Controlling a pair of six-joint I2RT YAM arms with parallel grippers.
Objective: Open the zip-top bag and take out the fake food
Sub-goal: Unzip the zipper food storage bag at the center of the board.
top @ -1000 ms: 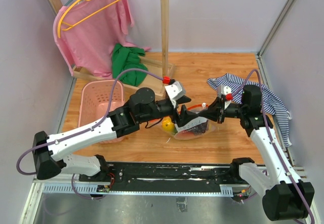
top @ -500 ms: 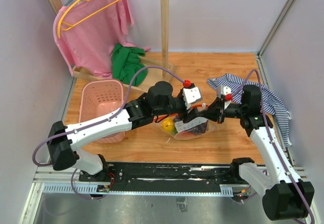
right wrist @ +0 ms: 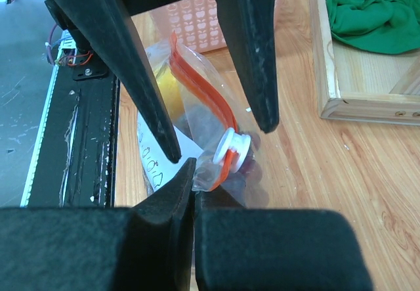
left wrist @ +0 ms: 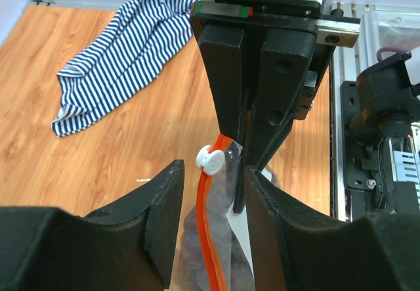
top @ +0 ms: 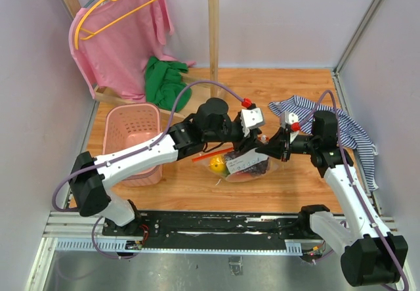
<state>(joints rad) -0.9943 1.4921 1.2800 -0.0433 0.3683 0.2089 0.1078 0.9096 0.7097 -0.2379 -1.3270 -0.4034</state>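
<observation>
Zip-top bag point(top: 248, 165): is being clamped steady by right gripper point(right wrist: 193, 180) so zip slider point(left wrist: 211, 159) is being straddled by left gripper point(left wrist: 213, 171), jaws parted.

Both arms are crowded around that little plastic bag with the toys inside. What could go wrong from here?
The left gripper straddles the small white slider with jaws not yet closed; it could pinch only film and slip off. The right gripper clamps just a thin corner of the zip-top bag, which might pull free once the slider is tugged. The two grippers sit very close and could bump.
</observation>
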